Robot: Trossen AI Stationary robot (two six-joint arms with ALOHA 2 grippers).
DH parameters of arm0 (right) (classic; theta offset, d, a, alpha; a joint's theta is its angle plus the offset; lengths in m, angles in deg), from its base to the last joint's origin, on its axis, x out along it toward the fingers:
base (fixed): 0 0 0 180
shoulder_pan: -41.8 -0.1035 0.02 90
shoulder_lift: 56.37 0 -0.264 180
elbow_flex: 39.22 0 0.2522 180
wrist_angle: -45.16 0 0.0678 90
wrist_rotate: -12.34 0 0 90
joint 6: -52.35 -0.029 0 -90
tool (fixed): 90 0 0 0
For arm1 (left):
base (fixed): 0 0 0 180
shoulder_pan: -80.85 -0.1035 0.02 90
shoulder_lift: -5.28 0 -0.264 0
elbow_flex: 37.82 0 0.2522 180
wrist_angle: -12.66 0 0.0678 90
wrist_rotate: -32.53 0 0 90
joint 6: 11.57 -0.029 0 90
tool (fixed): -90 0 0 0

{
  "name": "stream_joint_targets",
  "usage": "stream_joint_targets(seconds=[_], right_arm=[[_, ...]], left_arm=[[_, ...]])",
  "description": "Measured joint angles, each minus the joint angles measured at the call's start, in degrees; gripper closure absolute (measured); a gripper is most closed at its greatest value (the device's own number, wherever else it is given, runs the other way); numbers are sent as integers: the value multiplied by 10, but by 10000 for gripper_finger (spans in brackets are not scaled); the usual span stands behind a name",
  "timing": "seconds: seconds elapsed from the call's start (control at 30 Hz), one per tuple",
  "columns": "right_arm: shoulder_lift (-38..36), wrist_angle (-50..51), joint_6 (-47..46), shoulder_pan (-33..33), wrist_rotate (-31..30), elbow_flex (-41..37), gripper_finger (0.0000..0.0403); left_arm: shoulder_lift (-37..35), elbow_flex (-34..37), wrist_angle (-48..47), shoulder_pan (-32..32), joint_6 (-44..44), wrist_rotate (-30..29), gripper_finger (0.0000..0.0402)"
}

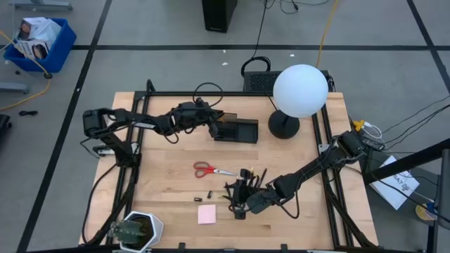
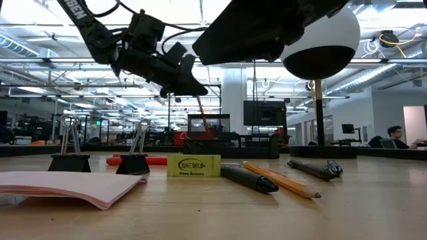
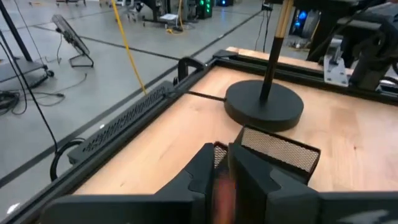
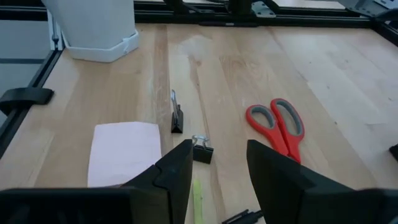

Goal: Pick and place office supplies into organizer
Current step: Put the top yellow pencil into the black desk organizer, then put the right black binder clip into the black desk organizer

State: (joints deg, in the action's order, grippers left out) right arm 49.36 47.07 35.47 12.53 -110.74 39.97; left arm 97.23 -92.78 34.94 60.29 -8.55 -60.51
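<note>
From my station the job looked barely begun: the organizer (image 1: pixel 237 130) sat at about twelve o'clock on the table, my left gripper (image 1: pixel 214 126) over its left end with an orange pencil (image 2: pixel 200 107) between narrow-set fingers. The scissors (image 1: pixel 207 169), pens (image 1: pixel 247 184), sticky pad (image 1: pixel 207 214) and binder clips (image 4: pixel 202 151) lay loose near six o'clock, my right gripper (image 4: pixel 217 168) hovering over the pens, empty. I couldn't see inside the organizer.

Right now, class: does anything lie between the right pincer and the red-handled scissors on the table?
Nothing visible does. The right pincer hangs open over the pile of pens, and the scissors lie on bare wood just ahead of it. The two binder clips and the pink sticky-note pad sit off to the other side.
</note>
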Motion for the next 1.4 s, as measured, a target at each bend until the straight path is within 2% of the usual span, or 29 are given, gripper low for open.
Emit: stream_joint_targets(seconds=[0.2, 0.3, 0.53, 0.73, 0.87, 1.13, 1.2, 1.27, 1.4], right_arm=[[0, -3, 0, 0, 1, 0, 259], [0, -3, 0, 0, 1, 0, 259], [0, -1, 0, 0, 1, 0, 259], [0, 0, -4, 0, 1, -21, 259], [0, 1, -21, 1, 1, -38, 259], [-28, 1, -48, 3, 3, -70, 259], [-37, 1, -34, 4, 27, -79, 259], [-45, 0, -22, 3, 47, -89, 259], [-61, 1, -63, 3, 47, -111, 259]], left_arm=[[7, -1, -8, 0, -3, 0, 394], [7, -1, -10, 0, 2, -3, 394], [4, -1, -4, 2, 29, 1, 349], [-41, -1, -55, 11, 96, 30, 320], [-89, -1, -105, 23, 88, 30, 296], [-145, -1, -177, 54, 96, 31, 188], [-145, -1, -197, 65, 105, 46, 163], [-148, 0, -217, 77, 110, 67, 146], [-147, -1, -218, 107, 111, 75, 132]])
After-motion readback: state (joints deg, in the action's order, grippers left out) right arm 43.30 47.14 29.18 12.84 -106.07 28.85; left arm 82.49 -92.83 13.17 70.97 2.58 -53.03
